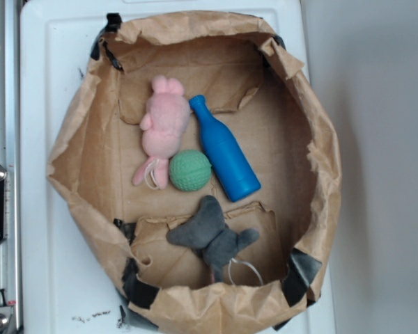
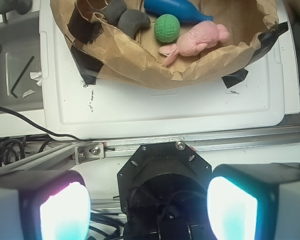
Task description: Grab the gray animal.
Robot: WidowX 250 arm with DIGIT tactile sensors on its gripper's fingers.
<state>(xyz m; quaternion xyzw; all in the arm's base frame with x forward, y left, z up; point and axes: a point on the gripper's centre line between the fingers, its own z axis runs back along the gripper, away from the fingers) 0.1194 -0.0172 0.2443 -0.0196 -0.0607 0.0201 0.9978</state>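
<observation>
The gray animal (image 1: 212, 236) is a small dark gray plush lying flat near the front of a brown paper bag tray (image 1: 80, 129), with a thin white string loop at its lower end. In the wrist view it shows as dark gray lumps (image 2: 131, 20) near the top edge, partly hidden by the bag's wall. My gripper (image 2: 147, 207) is open, its two glowing pads far apart with nothing between them. It hangs well away from the bag, over the robot's black base. The exterior view does not show the gripper.
Inside the bag also lie a pink plush bunny (image 1: 164, 125), a green ball (image 1: 190, 170) and a blue bottle (image 1: 224, 149). The bag sits on a white board (image 2: 165, 105). A metal rail (image 2: 140, 145) and black cables (image 2: 10, 150) run beside the base.
</observation>
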